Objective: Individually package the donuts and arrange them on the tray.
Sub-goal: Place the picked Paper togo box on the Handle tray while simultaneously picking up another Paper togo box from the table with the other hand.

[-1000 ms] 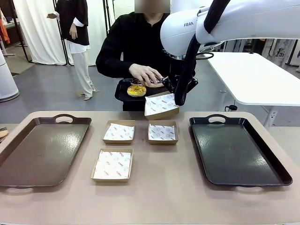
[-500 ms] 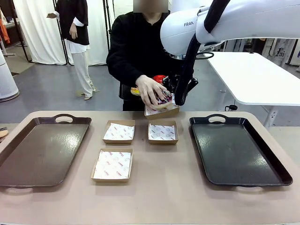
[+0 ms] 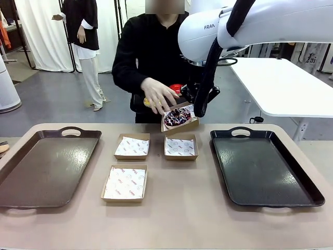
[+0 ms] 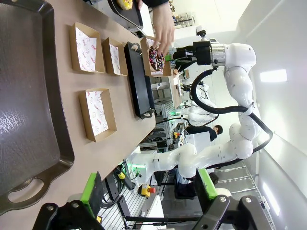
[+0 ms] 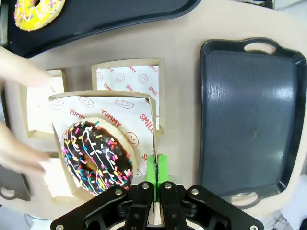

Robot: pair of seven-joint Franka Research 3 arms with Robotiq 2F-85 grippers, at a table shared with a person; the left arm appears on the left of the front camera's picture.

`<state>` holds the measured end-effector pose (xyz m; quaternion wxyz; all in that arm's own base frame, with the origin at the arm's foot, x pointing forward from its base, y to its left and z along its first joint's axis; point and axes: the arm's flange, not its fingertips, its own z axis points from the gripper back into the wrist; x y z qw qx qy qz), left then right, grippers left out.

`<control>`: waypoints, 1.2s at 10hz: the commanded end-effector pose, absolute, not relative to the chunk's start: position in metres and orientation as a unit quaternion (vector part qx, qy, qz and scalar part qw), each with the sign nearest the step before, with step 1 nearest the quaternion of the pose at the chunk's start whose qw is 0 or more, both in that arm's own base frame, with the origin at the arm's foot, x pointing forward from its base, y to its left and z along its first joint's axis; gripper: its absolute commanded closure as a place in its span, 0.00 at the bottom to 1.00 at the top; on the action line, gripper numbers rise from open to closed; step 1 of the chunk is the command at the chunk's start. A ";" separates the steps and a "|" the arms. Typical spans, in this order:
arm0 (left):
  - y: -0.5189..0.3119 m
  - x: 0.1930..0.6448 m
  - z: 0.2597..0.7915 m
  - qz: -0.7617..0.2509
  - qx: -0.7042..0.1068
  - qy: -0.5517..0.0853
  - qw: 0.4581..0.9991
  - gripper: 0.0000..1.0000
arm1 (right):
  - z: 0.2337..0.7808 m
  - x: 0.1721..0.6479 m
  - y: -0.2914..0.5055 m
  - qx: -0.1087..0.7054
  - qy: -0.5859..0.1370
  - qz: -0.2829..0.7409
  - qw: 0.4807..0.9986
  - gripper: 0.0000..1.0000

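My right gripper (image 5: 155,178) is shut on the rim of a paper-lined cardboard box (image 3: 180,123), holding it tilted above the table's far edge. A chocolate donut with coloured sprinkles (image 3: 177,115) (image 5: 98,158) lies in that box. The person's hand (image 3: 158,96) hovers just above and left of it. A yellow sprinkled donut (image 5: 38,12) and a glossy red donut (image 3: 177,87) sit on the black tray (image 5: 120,19) the person holds. The other chocolate donut is hidden. My left gripper (image 4: 148,191) stands open with nothing between its green pads, off the table's left end.
Three empty lined boxes (image 3: 132,146) (image 3: 181,147) (image 3: 125,183) sit mid-table. A brown tray (image 3: 47,166) lies at the left and a black tray (image 3: 265,166) at the right. A white table (image 3: 281,83) stands behind on the right.
The person took the sprinkled chocolate donut from their tray, set it into the box my right gripper holds, and has lifted the hand off it. My arms stayed still.
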<state>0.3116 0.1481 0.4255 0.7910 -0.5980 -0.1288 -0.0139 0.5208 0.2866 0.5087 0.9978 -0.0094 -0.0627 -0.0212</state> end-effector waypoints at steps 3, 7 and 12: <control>0.150 0.311 0.427 -0.019 -0.602 -0.134 0.787 0.00 | 0.510 0.521 0.286 -0.006 -0.069 -0.026 0.997 1.00; 0.135 0.318 0.438 -0.026 -0.567 -0.115 0.815 0.00 | 0.509 0.518 0.265 -0.013 -0.039 0.012 0.999 0.99; 0.023 0.364 0.501 -0.069 -0.392 -0.028 0.917 0.00 | 0.503 0.481 0.115 0.017 -0.018 0.028 0.999 0.99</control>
